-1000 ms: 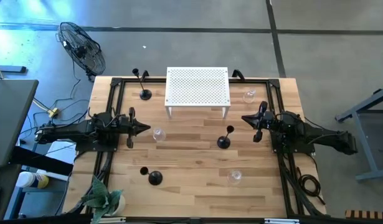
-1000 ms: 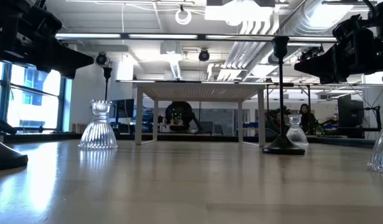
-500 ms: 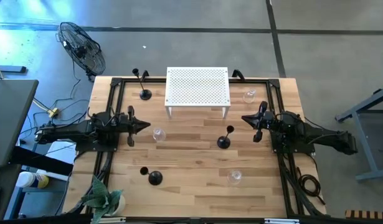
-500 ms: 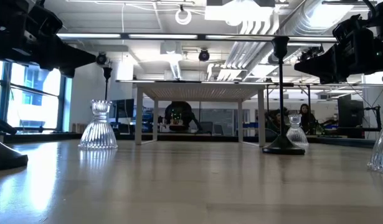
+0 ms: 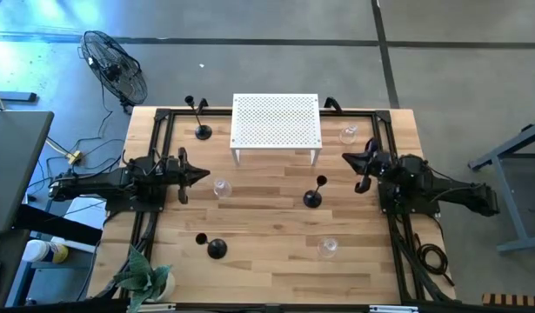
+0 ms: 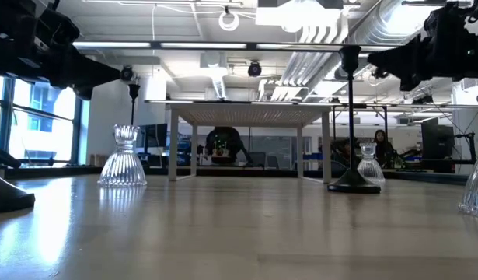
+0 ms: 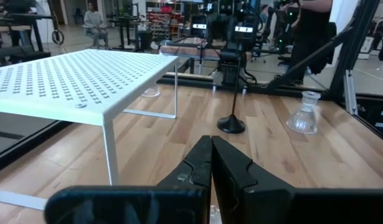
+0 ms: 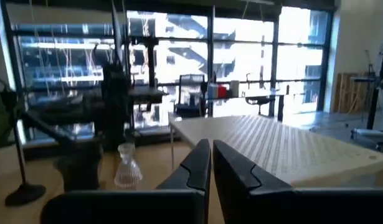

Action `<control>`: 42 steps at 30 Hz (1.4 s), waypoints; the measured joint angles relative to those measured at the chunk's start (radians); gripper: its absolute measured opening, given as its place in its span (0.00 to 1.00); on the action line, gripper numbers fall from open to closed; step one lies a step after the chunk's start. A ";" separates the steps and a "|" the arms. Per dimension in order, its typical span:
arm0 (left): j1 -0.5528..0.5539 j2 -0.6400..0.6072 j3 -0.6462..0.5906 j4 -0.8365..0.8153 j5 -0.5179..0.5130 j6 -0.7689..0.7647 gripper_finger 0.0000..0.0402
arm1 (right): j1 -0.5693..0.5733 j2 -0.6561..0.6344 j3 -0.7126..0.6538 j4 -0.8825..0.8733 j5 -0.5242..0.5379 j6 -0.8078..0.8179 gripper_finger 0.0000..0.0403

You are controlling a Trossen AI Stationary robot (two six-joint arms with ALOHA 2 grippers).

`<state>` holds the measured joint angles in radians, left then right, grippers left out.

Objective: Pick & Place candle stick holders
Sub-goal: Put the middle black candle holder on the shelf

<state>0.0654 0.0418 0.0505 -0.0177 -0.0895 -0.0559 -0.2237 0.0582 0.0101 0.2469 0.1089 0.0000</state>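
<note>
Three black candle stick holders stand upright on their round bases on the wooden table: one at the far left (image 5: 202,130), one right of centre (image 5: 311,198), one at the near left (image 5: 217,249). The centre one also shows in the low view (image 6: 350,117) and the left wrist view (image 7: 232,123). My left gripper (image 5: 202,176) hovers shut and empty at the table's left (image 7: 211,158). My right gripper (image 5: 347,158) hovers shut and empty at the table's right, above and to the far right of the centre holder (image 8: 211,162).
A white perforated rack (image 5: 276,122) stands on thin legs at the far middle. Three clear glass holders stand on the table: left of centre (image 5: 221,188), near right (image 5: 327,249), far right (image 5: 348,135). A potted plant (image 5: 145,280) sits at the near left corner.
My right gripper has risen and drawn a little toward the table's far right, staying shut and empty. The holders have kept still.
</note>
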 joint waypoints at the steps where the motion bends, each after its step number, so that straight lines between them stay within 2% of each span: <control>1: 0.000 0.000 0.000 0.000 -0.001 -0.001 0.00 | 0.000 0.000 0.000 0.019 0.001 0.001 0.03; 6: 0.000 0.000 0.000 -0.007 -0.063 -0.001 0.00 | 0.000 0.001 0.000 0.125 -0.001 0.009 0.03; 9: 0.000 0.000 0.000 -0.003 -0.125 -0.001 0.00 | 0.000 0.014 0.026 0.074 -0.001 0.052 0.01; 18: 0.000 0.000 0.001 -0.002 -0.183 0.018 0.00 | 0.030 0.183 0.268 -0.305 0.084 0.151 0.00; 25: 0.000 0.000 0.001 0.001 -0.183 0.025 0.00 | 0.097 0.369 0.448 -0.689 0.064 0.363 0.00; 31: 0.000 0.000 0.001 0.015 -0.190 0.028 0.00 | 0.186 0.508 0.512 -0.860 -0.001 0.487 0.00; 37: 0.000 0.000 0.001 0.015 -0.243 0.032 0.00 | 0.275 0.619 0.509 -0.823 0.087 0.493 0.12; 42: 0.000 0.000 0.001 0.014 -0.228 0.029 0.01 | 0.354 0.693 0.509 -0.725 0.068 0.491 0.28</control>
<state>0.0654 0.0416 0.0513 -0.0034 -0.3176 -0.0269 0.1303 0.7510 0.5190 -0.4782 0.1769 0.4911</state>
